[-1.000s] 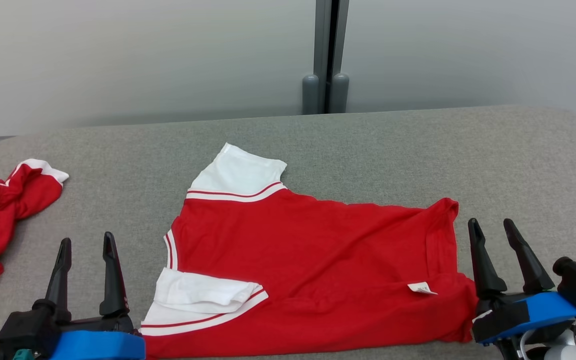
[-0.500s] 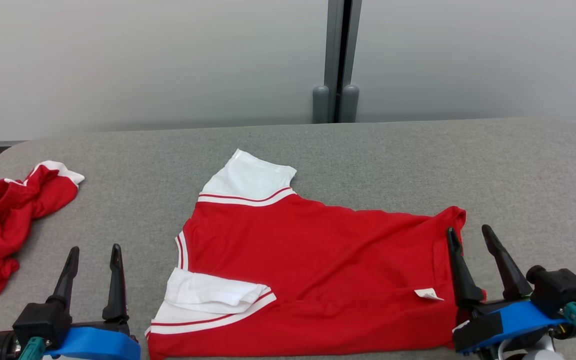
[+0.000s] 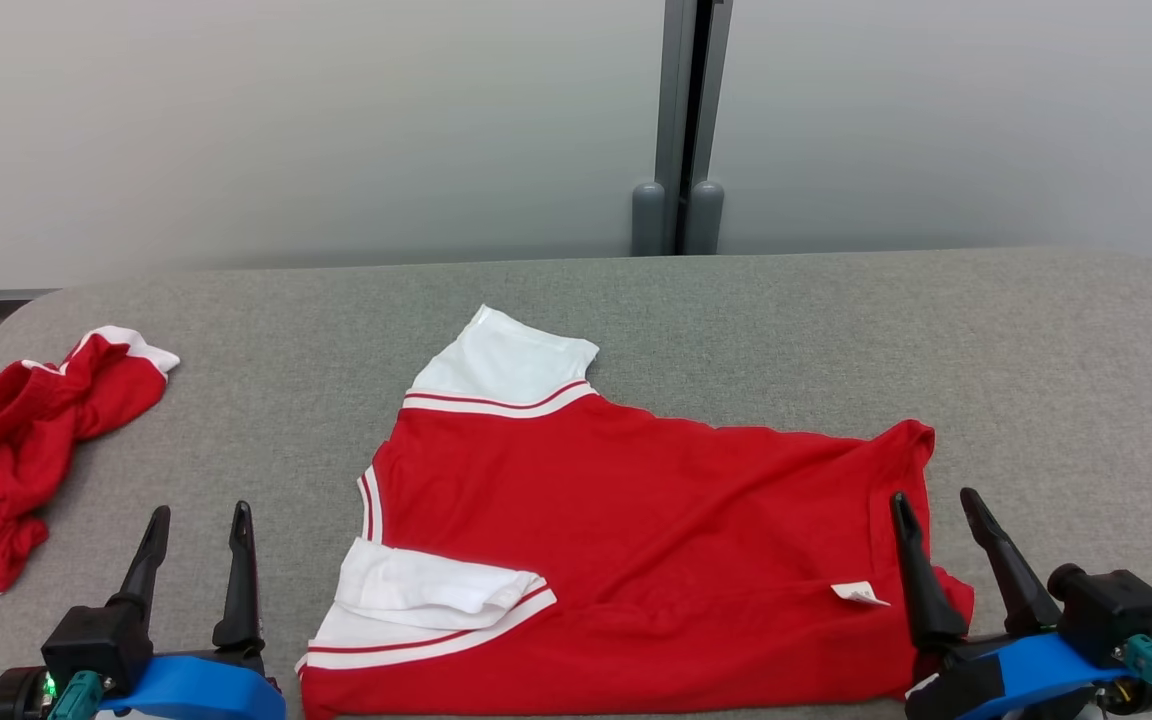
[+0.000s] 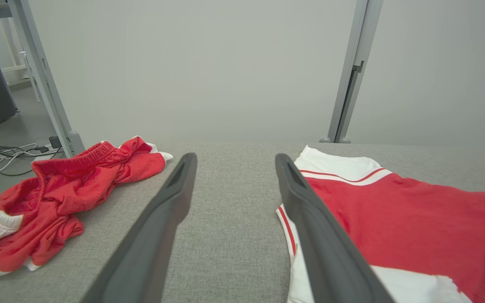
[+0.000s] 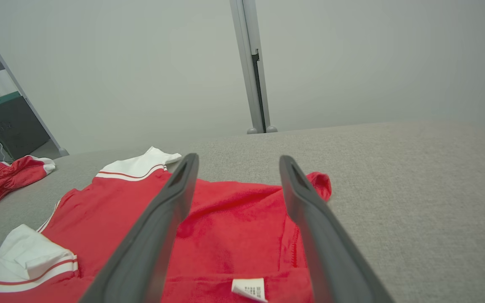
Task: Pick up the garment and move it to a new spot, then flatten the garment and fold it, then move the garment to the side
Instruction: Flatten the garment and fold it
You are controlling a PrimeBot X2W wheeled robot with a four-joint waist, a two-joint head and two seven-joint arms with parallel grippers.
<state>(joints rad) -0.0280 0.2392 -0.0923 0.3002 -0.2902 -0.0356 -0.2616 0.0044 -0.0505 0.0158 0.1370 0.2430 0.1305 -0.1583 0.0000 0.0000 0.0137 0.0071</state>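
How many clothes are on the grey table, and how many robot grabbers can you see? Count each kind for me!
Spread-out shirt, red and white: 1
Crumpled red garment: 1
Grippers, both open: 2, the left gripper and the right gripper
Total: 4

i see a grey cloth-covered surface (image 3: 1036,350) with rounded corners. a red shirt (image 3: 636,530) lies spread out near its front edge, the far white sleeve (image 3: 506,365) flat, the near white sleeve (image 3: 426,590) folded onto itself. a crumpled red garment (image 3: 6,460) sits well apart at the left edge.
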